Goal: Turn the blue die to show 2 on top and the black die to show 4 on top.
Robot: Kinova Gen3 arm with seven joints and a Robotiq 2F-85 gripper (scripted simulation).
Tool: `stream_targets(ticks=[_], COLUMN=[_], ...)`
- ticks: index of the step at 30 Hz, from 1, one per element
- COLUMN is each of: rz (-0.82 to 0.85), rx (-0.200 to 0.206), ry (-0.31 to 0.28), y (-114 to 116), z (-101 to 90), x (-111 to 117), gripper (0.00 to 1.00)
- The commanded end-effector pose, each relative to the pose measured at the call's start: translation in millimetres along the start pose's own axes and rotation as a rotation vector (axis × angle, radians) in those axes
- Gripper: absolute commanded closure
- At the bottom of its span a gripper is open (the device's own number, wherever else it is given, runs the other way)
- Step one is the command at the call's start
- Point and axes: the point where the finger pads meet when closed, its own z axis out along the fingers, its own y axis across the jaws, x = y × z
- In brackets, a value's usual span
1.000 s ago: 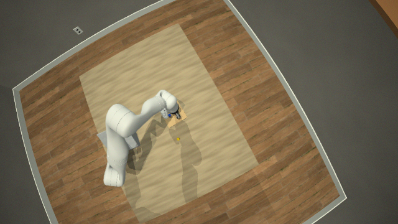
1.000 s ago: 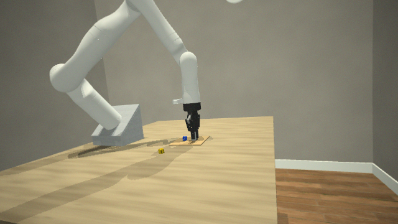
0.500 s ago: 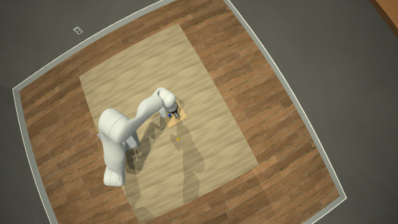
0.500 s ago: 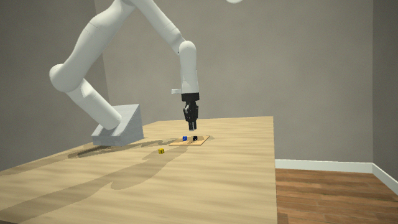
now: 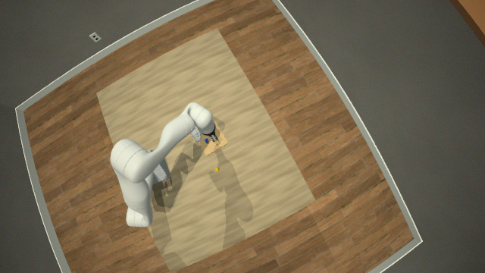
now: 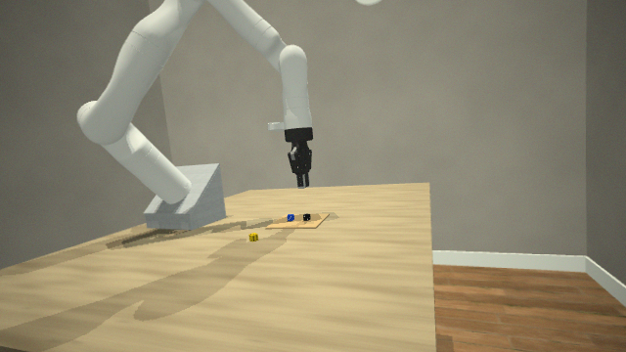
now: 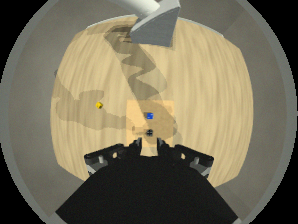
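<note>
You have two dice, one blue (image 5: 207,140) (image 6: 290,217) (image 7: 150,116), one black (image 6: 306,217) (image 7: 149,133), on one mat (image 5: 209,151) (image 6: 318,225) (image 7: 132,107), one yellow (image 5: 217,169) (image 6: 253,237) (image 7: 99,105) off it, and one gripper (image 5: 214,139) (image 6: 303,186) (image 7: 149,142), fingers apart.

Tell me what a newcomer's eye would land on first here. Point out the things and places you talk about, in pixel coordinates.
First, the big white arm (image 5: 172,133) (image 6: 147,44), reaching over the wooden table (image 5: 182,72) (image 6: 352,284) (image 7: 210,75), its black gripper (image 5: 215,139) (image 6: 303,187) (image 7: 149,142) hanging above a small tan mat (image 5: 210,151) (image 6: 298,226) (image 7: 135,107). Then the dice: blue (image 5: 207,140) (image 6: 290,217) (image 7: 150,116) and black (image 6: 306,217) (image 7: 149,133) on the mat, bright yellow (image 5: 217,169) (image 6: 253,237) (image 7: 99,105) off it on the table.
</note>
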Motion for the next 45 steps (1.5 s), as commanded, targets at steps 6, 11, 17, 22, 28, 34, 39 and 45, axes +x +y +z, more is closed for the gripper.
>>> stream_targets(ticks=[6,11,17,22,28,34,39,45], rz=[-0.001,-0.001,-0.001,-0.001,-0.001,-0.001,-0.001,-0.001], rx=[-0.003,-0.003,-0.003,-0.003,-0.003,-0.003,-0.003,-0.003], ry=[-0.004,-0.004,-0.004,-0.004,-0.004,-0.004,-0.004,-0.004], y=[0.9,0.9,0.9,0.9,0.9,0.8,0.7,0.7], z=[-2.3,-2.3,-2.3,-2.5,-12.9,-29.7,-55.5,-79.4], x=[-0.8,-0.8,-0.8,-0.8,-0.8,-0.7,-0.6,-0.5], gripper=[0.0,0.0,0.0,0.0,0.0,0.0,0.0,0.0])
